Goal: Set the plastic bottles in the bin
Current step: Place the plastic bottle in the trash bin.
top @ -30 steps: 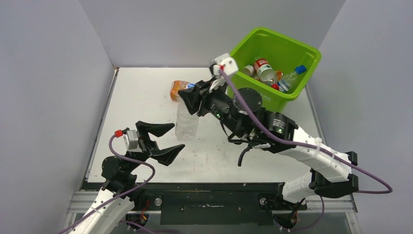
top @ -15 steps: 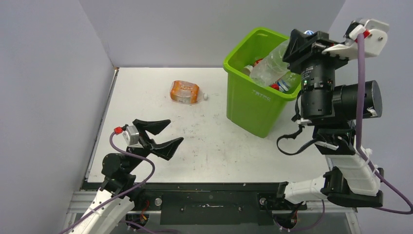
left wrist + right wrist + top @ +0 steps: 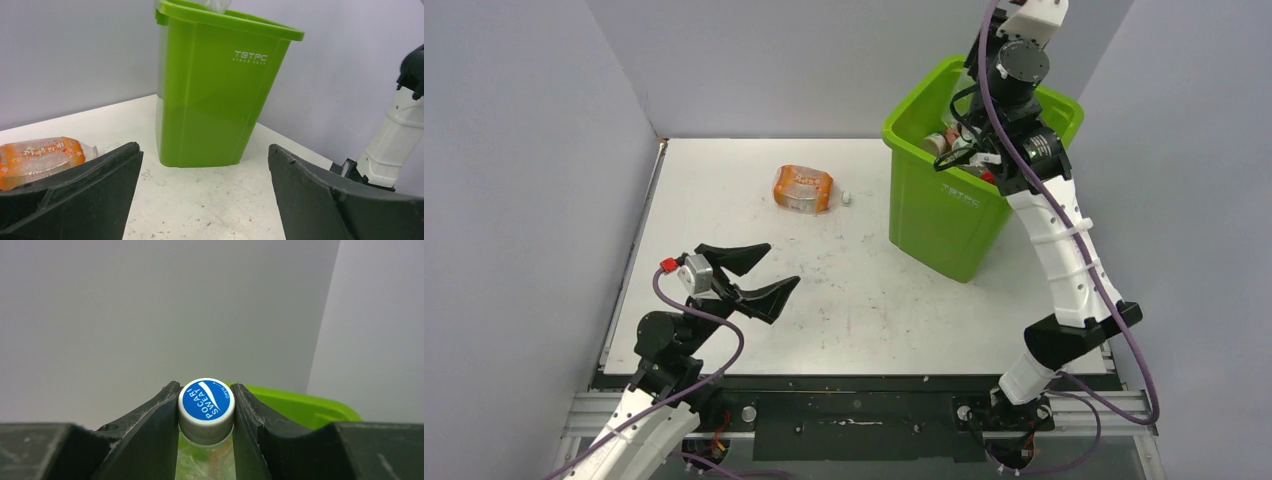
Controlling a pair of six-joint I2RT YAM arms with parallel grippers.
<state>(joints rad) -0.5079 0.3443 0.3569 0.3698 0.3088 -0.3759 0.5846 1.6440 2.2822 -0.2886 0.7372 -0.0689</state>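
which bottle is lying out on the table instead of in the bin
The crushed orange-labelled bottle, on its side on the table left of the green bin. The other bottles are in the bin, bar the blue-capped bottle clamped in the right gripper.

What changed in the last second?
The right gripper, shut on the clear bottle at its blue cap, swung it from mid-table up over the bin. The left gripper stayed open in place; the orange bottle and bin did not move.
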